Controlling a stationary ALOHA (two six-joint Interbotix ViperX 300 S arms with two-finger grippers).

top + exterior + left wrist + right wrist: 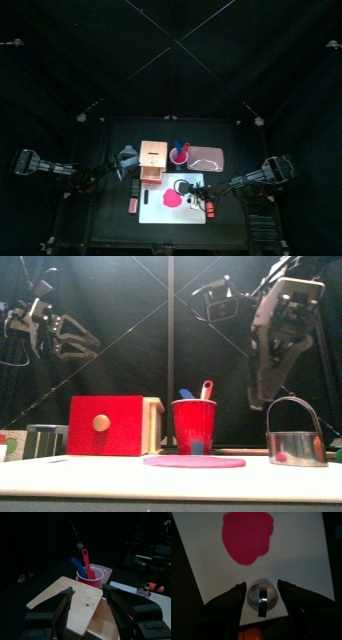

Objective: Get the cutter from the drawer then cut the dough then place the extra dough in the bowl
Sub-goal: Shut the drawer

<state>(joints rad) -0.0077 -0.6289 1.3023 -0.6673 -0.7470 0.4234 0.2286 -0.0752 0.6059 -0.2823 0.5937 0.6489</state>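
A flat pink dough disc [171,197] lies on the white cutting board [163,212]. The round metal cutter [297,446] stands upright on the board to the right of the dough [195,461], its wire handle up. My right gripper [271,391] hangs just above it; in the right wrist view the cutter [262,594] sits between the open jaws without touching them. My left gripper [89,592] is open above the top of the wooden box [70,607], whose red-fronted drawer is open.
A red cup [194,424] with a blue and a red knife stands right of the box, and the pink tray [205,160] lies behind the board. A grey bowl [47,439] sits left of the box. A small orange toy [251,635] lies near the cutter.
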